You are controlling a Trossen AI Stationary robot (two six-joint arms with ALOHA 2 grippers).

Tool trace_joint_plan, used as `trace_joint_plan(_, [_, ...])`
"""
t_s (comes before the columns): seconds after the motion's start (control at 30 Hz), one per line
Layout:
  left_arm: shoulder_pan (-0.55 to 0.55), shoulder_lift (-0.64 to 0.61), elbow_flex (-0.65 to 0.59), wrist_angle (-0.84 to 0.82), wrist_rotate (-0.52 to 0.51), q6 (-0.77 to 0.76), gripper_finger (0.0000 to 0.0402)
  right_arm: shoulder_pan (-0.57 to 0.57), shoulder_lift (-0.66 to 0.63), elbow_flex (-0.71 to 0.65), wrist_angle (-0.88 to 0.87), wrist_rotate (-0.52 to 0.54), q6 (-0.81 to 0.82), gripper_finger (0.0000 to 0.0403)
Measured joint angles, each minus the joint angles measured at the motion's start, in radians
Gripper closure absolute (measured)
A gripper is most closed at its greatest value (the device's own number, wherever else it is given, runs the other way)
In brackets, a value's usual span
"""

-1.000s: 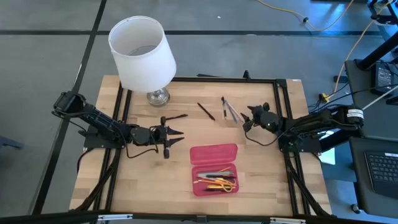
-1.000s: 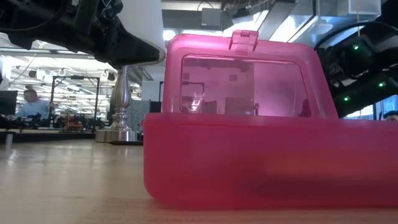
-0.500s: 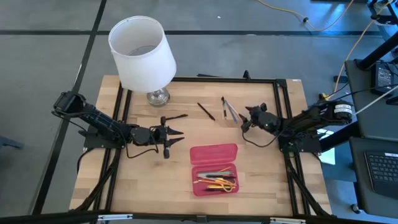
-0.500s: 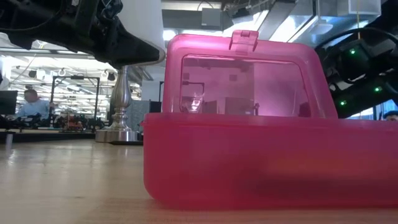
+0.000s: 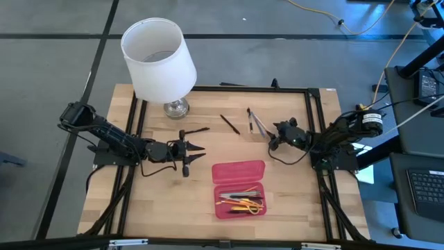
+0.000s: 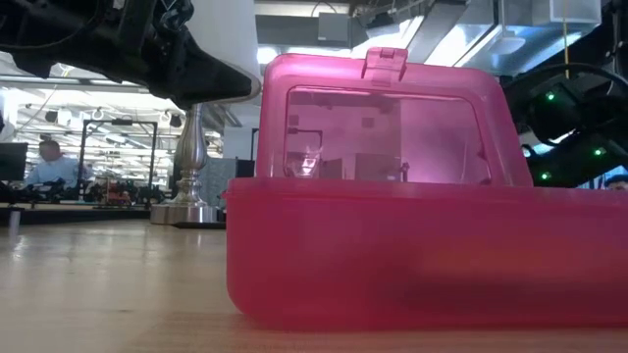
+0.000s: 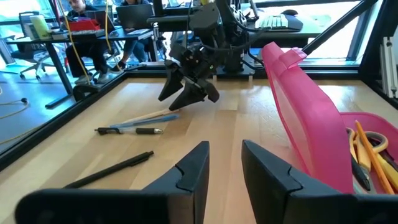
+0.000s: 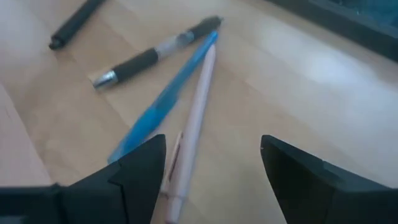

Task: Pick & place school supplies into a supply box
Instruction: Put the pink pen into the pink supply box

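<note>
The right tool [image 5: 275,133] is spread wide and empty, hanging low over three loose supplies that lie together on the worktop [image 5: 291,187] beyond the supply box [image 5: 239,189]: a blue pen [image 8: 163,101], a pale pink pen [image 8: 189,132] crossing it, and a grey-and-black pen [image 8: 155,51]; its fingers straddle the pink and blue ones without touching them as far as can be seen. The left tool [image 5: 196,153] hovers just left of the supply box with its two fingers [image 7: 193,171] only a little apart and nothing between them. Against the earlier frames, the right arm's elbow has lifted and swung toward the worktop's right edge and the right tool has edged slightly nearer the box's far side, while the left tool, the box and the loose pens lie as they did. Counted: one supply box, open, its lid [image 6: 383,118] standing up on the far side; inside it a small heap of orange and dark sticks with yellow-handled scissors [image 5: 244,204], too tangled to number; five pens loose beyond the box, the three named plus a black pen [image 5: 229,123] lying alone to their left and another dark pen by the left tool; one lamp [image 5: 159,59] at the far left of the worktop.
</note>
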Motion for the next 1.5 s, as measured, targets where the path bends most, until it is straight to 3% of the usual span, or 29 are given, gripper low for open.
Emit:
trace_joint_plan(0.43, [0.000,0.000,0.000,0.000,0.000,0.000,0.0319,0.000,0.189,0.002,0.132,-0.008,0.074,0.0146])
trace_joint_plan(0.63, [0.000,0.000,0.000,0.000,0.000,0.000,0.0320,0.000,0.251,0.003,0.186,-0.028,0.069,0.0190])
trace_joint_plan(1.5, [0.000,0.000,0.000,0.000,0.000,0.000,0.0322,-0.001,0.256,0.000,0.198,-0.027,0.094,0.0349])
